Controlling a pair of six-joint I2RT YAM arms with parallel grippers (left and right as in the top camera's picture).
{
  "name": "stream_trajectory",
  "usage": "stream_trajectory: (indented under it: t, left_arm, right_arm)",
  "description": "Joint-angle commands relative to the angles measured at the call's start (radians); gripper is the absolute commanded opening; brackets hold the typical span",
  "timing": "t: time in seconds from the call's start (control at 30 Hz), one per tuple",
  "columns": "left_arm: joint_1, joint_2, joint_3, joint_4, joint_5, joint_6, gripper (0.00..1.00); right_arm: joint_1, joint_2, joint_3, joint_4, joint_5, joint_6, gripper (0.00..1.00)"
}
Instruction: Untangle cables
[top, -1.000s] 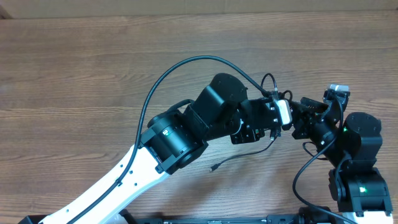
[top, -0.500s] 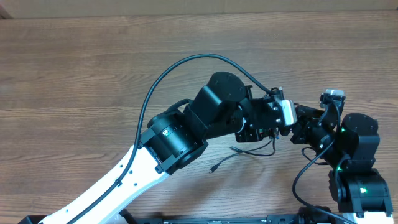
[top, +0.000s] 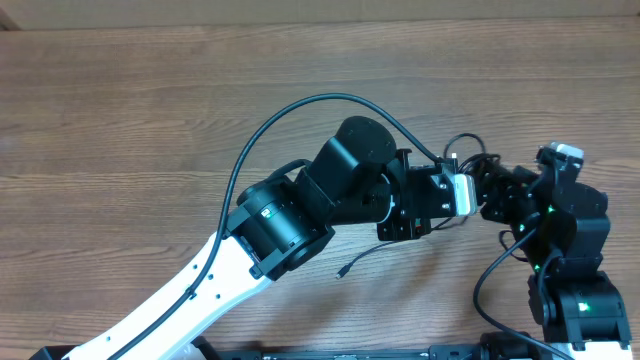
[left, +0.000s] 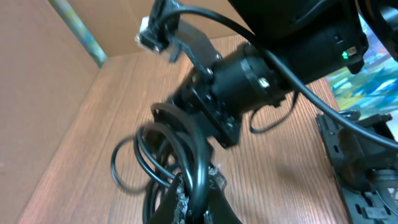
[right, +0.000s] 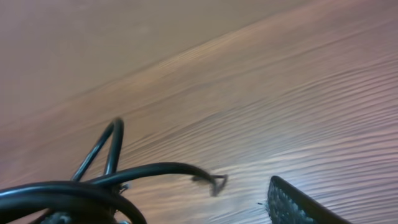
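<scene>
The thin black cables are a tangled bunch of loops (top: 468, 152) between the two grippers. My left gripper (top: 462, 193) is shut on the bunch; in the left wrist view its fingers (left: 194, 202) pinch several strands, with loops (left: 142, 163) hanging to the left. My right gripper (top: 497, 192) faces it from the right. In the right wrist view the strands (right: 93, 183) lie over its left side, one plug tip (right: 216, 182) sticks out, and the right finger (right: 298, 202) stands apart from them. Another plug end (top: 345, 268) lies on the table.
The wooden table (top: 150, 120) spreads to the left and back. The left arm's thick black cable (top: 300, 110) arcs above its wrist. The right arm's base (top: 580, 300) stands at the front right edge.
The right gripper has moved right, away from the left one. The strand under the left gripper still runs to its plug end, and loops now stand up between the grippers.
</scene>
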Motion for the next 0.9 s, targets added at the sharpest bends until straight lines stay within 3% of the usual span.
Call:
stream_trajectory:
  t: [0.0,0.13,0.23,0.33,0.43,0.57,0.77,0.87]
  left_arm:
    - [-0.001,-0.055,0.038,-0.017,0.087,0.012,0.04]
    - [-0.001,-0.055,0.038,-0.031,0.034,0.012,0.04]
    - [-0.001,-0.055,0.038,-0.058,-0.090,0.008,0.04]
    - [-0.001,-0.055,0.038,-0.092,-0.275,-0.070,0.04]
    - [-0.001,-0.055,0.038,-0.131,-0.391,-0.101,0.04]
    - [-0.001,-0.055,0.038,-0.132,-0.399,-0.102,0.04]
    - [-0.001,-0.055,0.038,-0.124,-0.405,-0.102,0.05]
    - [-0.001,-0.053,0.038,-0.103,-0.478,-0.187,0.04]
  right_arm:
    - [-0.008,0.008,-0.006,0.003,0.276,0.020,0.64]
    - [-0.008,0.008,-0.006,-0.002,0.277,0.020,0.63]
    - [-0.008,0.008,-0.006,-0.003,0.297,0.020,0.62]
    - [-0.008,0.008,-0.006,-0.001,0.331,0.020,0.63]
    - [-0.008,0.008,-0.006,-0.005,0.327,0.043,0.73]
    - [-0.008,0.008,-0.006,-0.005,0.201,0.042,0.82]
    - [-0.008,0.008,-0.006,-0.026,0.087,0.042,0.84]
    - [-0.008,0.008,-0.006,-0.067,-0.010,0.041,0.88]
